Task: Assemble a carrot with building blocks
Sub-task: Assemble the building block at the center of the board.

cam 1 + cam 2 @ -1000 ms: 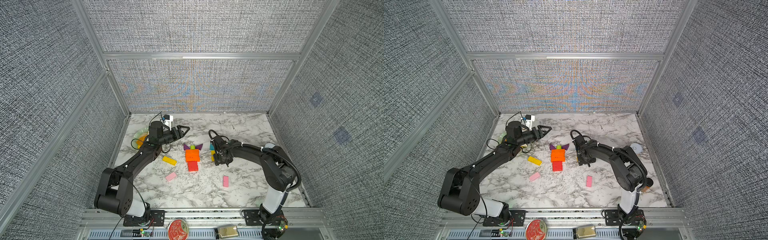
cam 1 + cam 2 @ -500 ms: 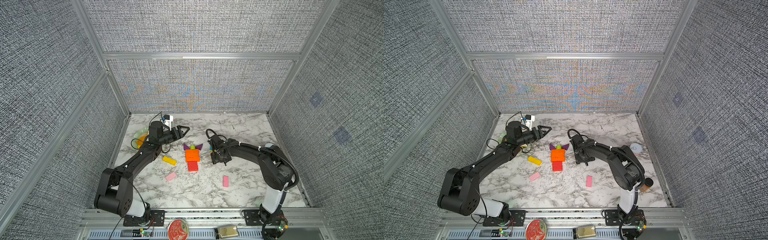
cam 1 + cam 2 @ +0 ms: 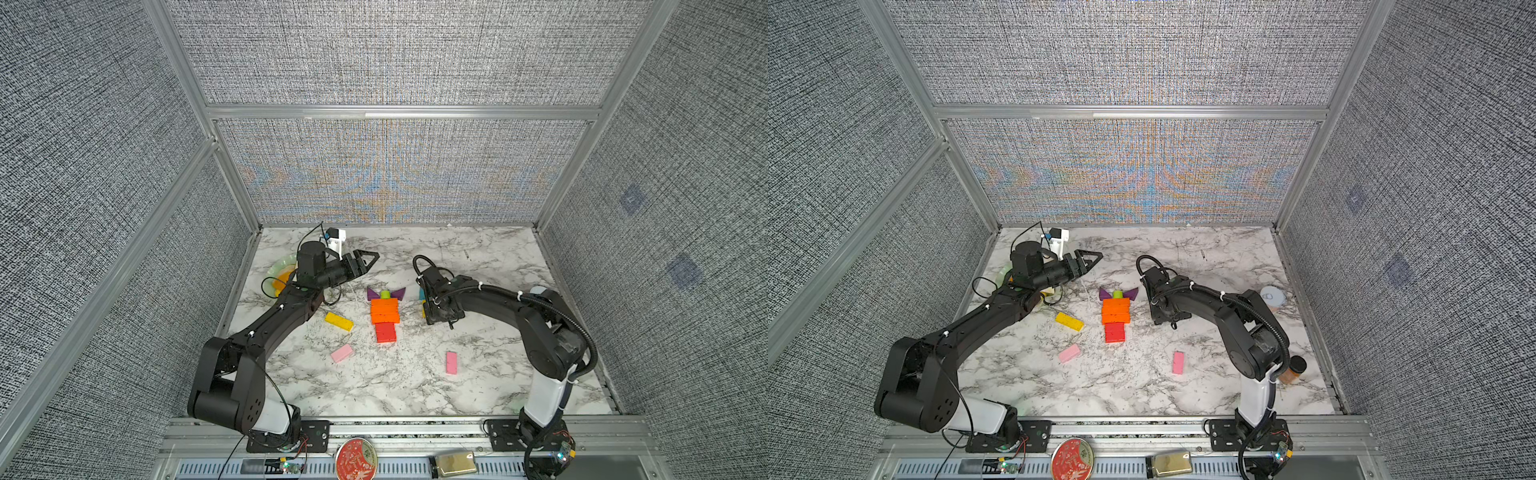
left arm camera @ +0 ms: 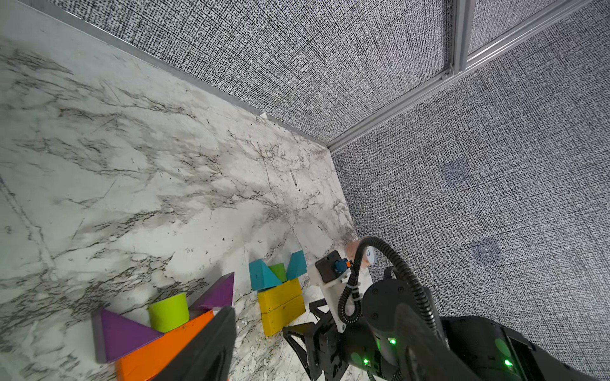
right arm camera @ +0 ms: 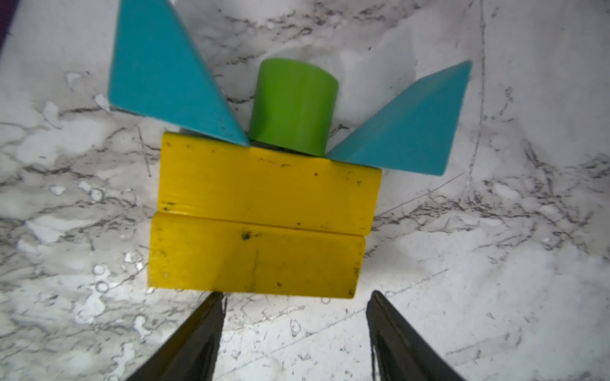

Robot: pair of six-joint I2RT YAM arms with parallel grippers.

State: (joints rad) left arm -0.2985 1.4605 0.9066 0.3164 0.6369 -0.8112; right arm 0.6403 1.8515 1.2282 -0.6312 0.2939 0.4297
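the plate (image 3: 277, 264) sits at the far left edge, partly under the left arm. beyond it the left gripper (image 3: 371, 258) hangs above the table (image 3: 478, 257), jaws open on nothing, pointing toward the middle. nearer the front lie the loose yellow bar (image 3: 339, 321), skewed, and the left pink bar (image 3: 342, 353). both are flat, touch nothing, and are closest to the left arm.

in the middle one carrot lies flat: purple triangles (image 3: 372, 294) flank a green stub (image 3: 385, 294), then orange bars (image 3: 385, 311) lie side by side, then a red bar (image 3: 385, 332) at the front end.

just right of it is a second carrot, clearest from the right wrist. teal triangles (image 5: 165, 72) and a second stub (image 5: 293, 105) meet a yellow pair (image 5: 264, 214) laid long side to long side, long axes running across. the right gripper (image 5: 296, 301) sits low at the pair's front edge, jaws spread, gripping nothing.

as i judge it, the next bar must land against that front edge, long axis across. the right pink bar (image 3: 451, 362) lies toward the front from this gripper, on its own side. its long axis runs front to back, so it would need about a quarter turn. the loose yellow bar lies beyond the orange carrot, an awkward reach.

the marble is flat and bare toward the front. the cup (image 3: 1272, 296) and jar (image 3: 1295, 368) stand well off at the right edge.
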